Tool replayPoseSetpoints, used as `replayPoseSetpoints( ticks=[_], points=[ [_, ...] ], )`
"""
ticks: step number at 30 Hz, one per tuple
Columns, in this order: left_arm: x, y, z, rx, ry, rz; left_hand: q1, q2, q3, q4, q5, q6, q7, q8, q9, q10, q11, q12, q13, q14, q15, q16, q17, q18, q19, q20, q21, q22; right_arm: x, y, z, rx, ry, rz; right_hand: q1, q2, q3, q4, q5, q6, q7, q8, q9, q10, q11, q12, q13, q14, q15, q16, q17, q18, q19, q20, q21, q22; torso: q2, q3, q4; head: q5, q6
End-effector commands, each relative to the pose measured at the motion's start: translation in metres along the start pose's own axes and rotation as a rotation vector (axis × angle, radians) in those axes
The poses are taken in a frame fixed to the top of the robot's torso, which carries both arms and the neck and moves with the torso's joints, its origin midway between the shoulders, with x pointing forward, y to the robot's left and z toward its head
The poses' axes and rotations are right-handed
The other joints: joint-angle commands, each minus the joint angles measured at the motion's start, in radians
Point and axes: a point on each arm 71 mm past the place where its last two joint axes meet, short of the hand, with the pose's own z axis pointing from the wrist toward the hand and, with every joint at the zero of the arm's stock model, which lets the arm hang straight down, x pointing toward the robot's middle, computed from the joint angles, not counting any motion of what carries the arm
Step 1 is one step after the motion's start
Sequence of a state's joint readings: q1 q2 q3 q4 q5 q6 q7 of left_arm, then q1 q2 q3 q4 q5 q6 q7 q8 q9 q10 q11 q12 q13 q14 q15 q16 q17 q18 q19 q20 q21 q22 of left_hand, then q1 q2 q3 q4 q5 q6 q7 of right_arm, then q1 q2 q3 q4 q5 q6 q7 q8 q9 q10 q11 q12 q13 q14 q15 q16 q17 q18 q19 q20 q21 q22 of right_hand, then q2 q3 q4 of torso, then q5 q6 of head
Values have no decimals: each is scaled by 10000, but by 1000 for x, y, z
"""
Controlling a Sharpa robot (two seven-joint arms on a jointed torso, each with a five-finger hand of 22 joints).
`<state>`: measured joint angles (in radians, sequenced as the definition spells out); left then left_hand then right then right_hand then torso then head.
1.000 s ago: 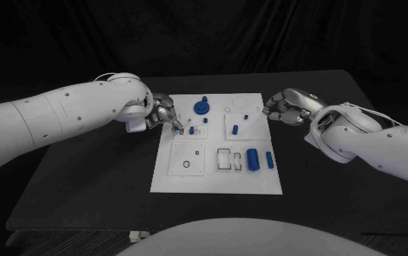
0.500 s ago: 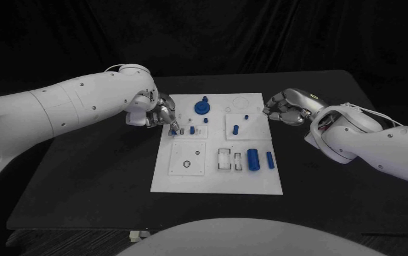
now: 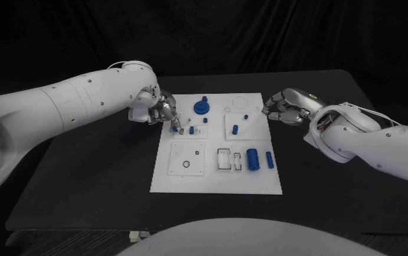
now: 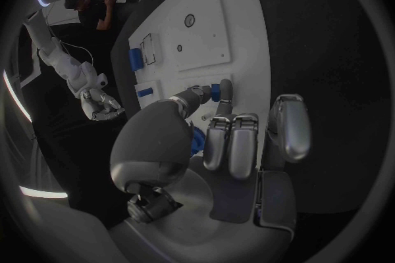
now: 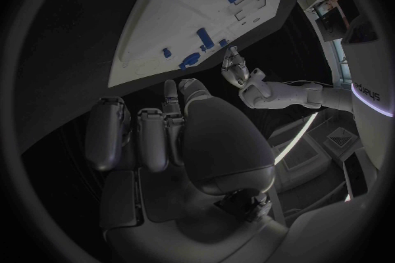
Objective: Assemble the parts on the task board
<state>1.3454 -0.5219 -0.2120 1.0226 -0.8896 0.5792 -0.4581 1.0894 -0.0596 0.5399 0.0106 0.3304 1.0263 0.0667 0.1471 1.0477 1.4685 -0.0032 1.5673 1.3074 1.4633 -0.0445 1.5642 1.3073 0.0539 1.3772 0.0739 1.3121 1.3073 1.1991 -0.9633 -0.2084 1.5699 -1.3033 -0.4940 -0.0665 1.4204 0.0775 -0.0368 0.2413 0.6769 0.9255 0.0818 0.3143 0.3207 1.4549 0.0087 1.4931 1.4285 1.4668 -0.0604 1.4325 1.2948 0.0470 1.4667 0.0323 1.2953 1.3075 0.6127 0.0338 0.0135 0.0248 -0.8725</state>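
your left hand pinches a small blue peg at the task board's ten o'clock edge, thumb and a finger closed on it just beside another upright blue peg. your right hand hovers off the board's two o'clock corner, fingers curled in on nothing. a big blue cylinder lies at four o'clock.
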Motion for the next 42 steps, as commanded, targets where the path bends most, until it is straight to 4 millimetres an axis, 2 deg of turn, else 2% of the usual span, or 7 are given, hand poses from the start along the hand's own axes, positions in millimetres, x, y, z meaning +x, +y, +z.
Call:
replayPoseSetpoints(
  ticks=[1, 19, 27, 35, 37, 40, 42],
  points=[
    [1, -4, 2, 380, 150, 51, 62, 142, 45, -122, -61, -71, -27, -48, -22, 983, 60, -3, 2608, 1074, 69, 66, 2635, 123, -56, 10, -57, 1753, 1, -1, 0, 146, 58, 2, 52, 22, 77, -5, 53, 3, 11, -37, -9, 345, -73, -30, -168, 532, -65, -43, -9, 141, 58, 89, -55, 1819, 0, 2, 1, 2, -1],
    [4, -4, 5, 147, 523, 208, 319, 146, -127, -260, -96, -88, -41, -115, -92, 959, 48, -25, 2593, 1074, 60, 66, 2635, 136, -97, 5, -119, 1736, 2, -1, 0, 129, 95, 6, 53, 23, 91, -9, 53, 11, 11, -33, -6, 346, -73, -30, -166, 531, -65, -48, -17, 142, 56, 90, -63, 1817, -9, 6, 4, 21, -1],
    [5, -4, 8, 156, 457, 124, 347, 162, -134, -272, -70, -86, -38, -121, -99, 964, 48, -20, 2597, 1074, 60, 66, 2635, 132, -85, 5, -104, 1742, 2, -1, 0, 131, 104, 8, 53, 23, 91, -9, 53, 11, 11, -33, -6, 346, -73, -30, -166, 531, -65, -48, -17, 142, 56, 90, -63, 1817, -12, 7, 13, -19, -1],
    [5, -4, 9, 160, 482, 104, 352, 166, -143, -273, -60, -83, -34, -123, -103, 959, 50, -25, 2593, 1074, 60, 66, 2635, 135, -93, 5, -116, 1738, 3, 0, 0, 128, 117, 9, 53, 23, 91, -9, 53, 11, 11, -33, -6, 346, -73, -30, -166, 531, -65, -48, -17, 142, 56, 90, -63, 1817, -1, 0, 8, 13, -1],
    [5, -4, 10, 165, 482, 101, 330, 175, -202, -242, -100, -79, -22, -135, -119, 945, 61, -38, 2584, 1074, 65, 66, 2635, 137, -104, 6, -132, 1734, 3, 0, 0, 126, 121, 11, 53, 23, 91, -9, 53, 11, 11, -33, -6, 346, -73, -30, -166, 531, -65, -48, -17, 142, 56, 90, -63, 1817, 3, -3, 6, 21, -1],
    [6, -4, 11, 166, 493, 98, 305, 240, -380, -148, -405, -70, -16, -196, -193, 934, 72, -48, 2578, 1074, 78, 66, 2635, 141, -124, 18, -166, 1726, 3, 0, 0, 123, 128, 13, 53, 23, 91, -9, 53, 11, 11, -33, -6, 346, -73, -30, -166, 531, -65, -48, -17, 142, 56, 90, -63, 1817, 3, -4, 6, 11, -1],
    [7, -4, 11, 165, 510, 96, 300, 258, -422, -121, -479, -77, -13, -220, -219, 927, 76, -54, 2574, 1074, 82, 66, 2635, 143, -130, 20, -175, 1724, 4, -1, 0, 127, 135, 15, 53, 23, 91, -9, 53, 11, 11, -33, -6, 346, -73, -30, -166, 531, -65, -48, -17, 142, 56, 90, -63, 1817, 1, -2, 7, 4, -1]
  ],
)
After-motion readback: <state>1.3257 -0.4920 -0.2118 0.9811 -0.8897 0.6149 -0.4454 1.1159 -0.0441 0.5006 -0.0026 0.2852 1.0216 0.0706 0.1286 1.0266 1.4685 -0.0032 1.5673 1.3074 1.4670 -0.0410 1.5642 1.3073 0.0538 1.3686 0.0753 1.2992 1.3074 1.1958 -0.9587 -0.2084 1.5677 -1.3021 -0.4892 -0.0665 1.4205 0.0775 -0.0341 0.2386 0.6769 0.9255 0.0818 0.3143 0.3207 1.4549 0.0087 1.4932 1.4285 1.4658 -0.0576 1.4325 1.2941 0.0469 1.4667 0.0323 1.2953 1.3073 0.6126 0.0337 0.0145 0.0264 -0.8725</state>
